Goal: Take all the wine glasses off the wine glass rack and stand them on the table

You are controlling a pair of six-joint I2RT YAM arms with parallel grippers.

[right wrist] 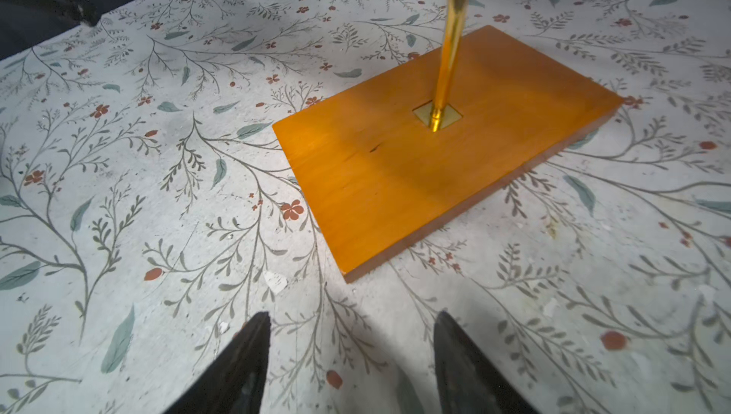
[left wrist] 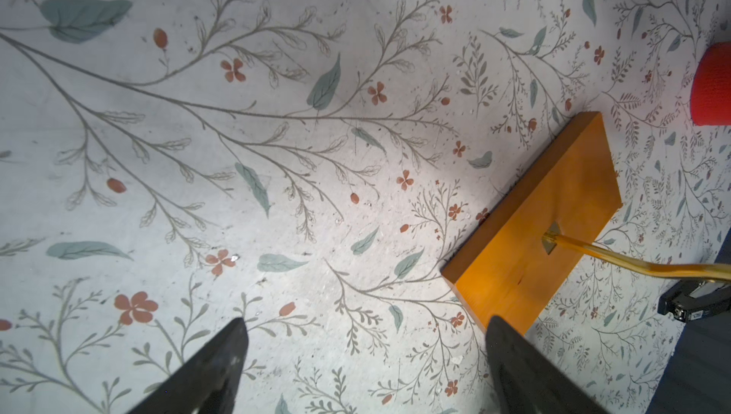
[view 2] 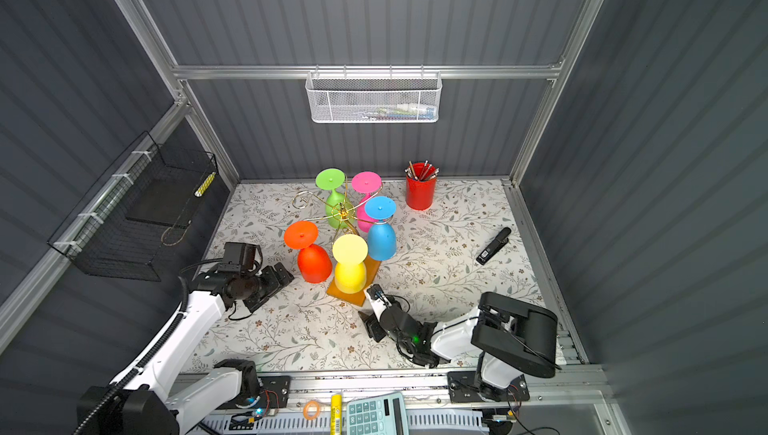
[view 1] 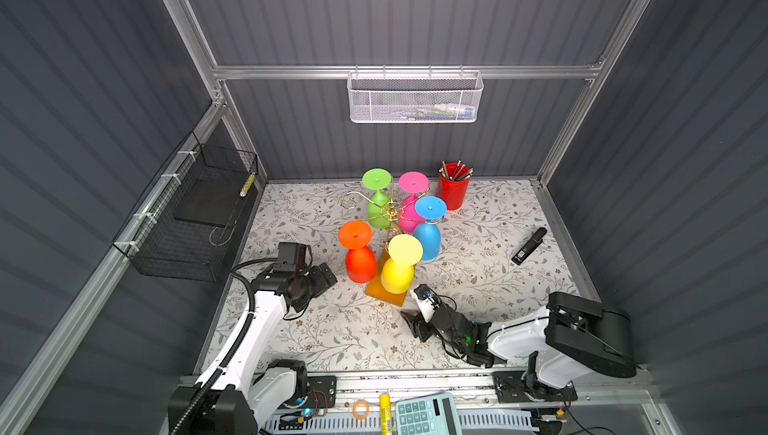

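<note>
Approach stage: left gripper (left wrist: pixel 364 323) wide, empty; right gripper (right wrist: pixel 352 317) half-spread, empty, near wine glass rack (right wrist: pixel 395 170) base; next probably clasp yellow wine glass (view 1: pixel 398 273), slide foot off arm.

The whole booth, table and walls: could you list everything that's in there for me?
wine glass rack: one, gold wire on an orange-brown wooden base, mid-table
wine glasses: five, green, pink, blue, orange-red, yellow, foot-up around the rack
pen cup: one, red, back of the table
stapler: one, black, right side of the table
table cover: one, white floral
mesh basket: one, white, back wall
wire basket: one, black, left wall
calculator: one, teal, front ledge
tube: one, yellow, front ledge
ring: one, orange, front ledge
left gripper: one, black, open, empty
right gripper: one, black, open, empty, facing the base
</note>
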